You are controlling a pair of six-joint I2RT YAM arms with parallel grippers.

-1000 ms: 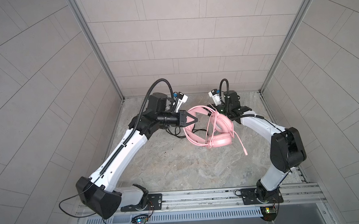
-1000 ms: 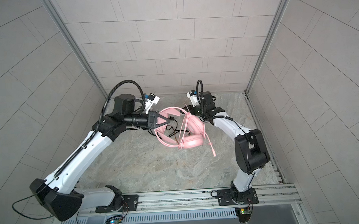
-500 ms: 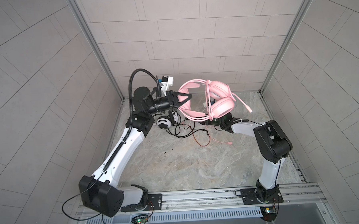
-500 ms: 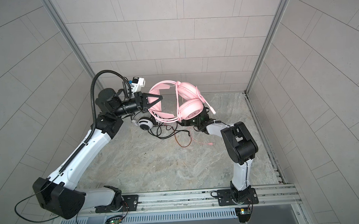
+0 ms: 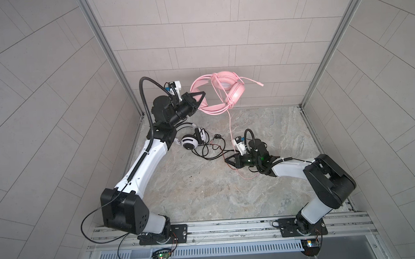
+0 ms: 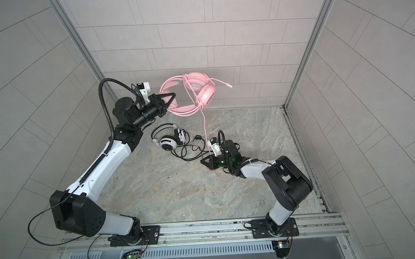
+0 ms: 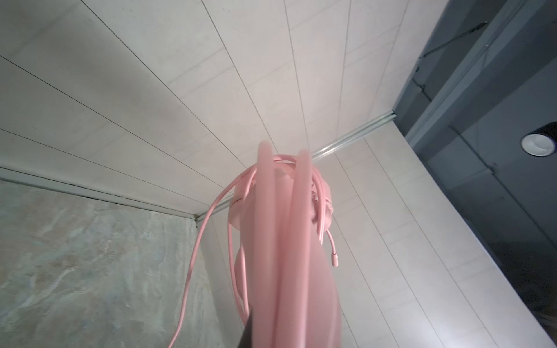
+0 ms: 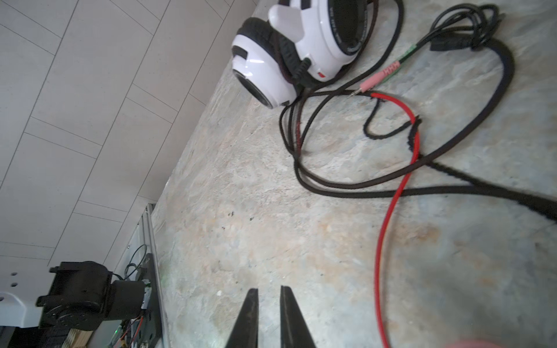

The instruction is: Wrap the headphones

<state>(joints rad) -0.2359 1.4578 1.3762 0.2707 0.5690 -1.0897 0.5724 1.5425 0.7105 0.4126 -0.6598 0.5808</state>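
Evidently the pink headset is held up in the air by its headband, on which the left pincer is clamped. It is carried above and behind the white-and-black headset, which is found lying on the table with its black cable spread in loose loops. Several turns of the pink cable are seen laid around the cups and band, and the rest is let down in a straight line past the white-and-black headset to the table. The height is probably chosen so that this free length hangs clear and can be taken low down. The right pincer is set low over the table, just beside those black loops, its jaws only slightly apart with nothing between them; whether the pink cable is touched by that arm cannot be told. A red wire and pink and green plugs are shown among the loops. Small print is carried on the rim of a white cup, but it cannot be read, and no brand is made out.
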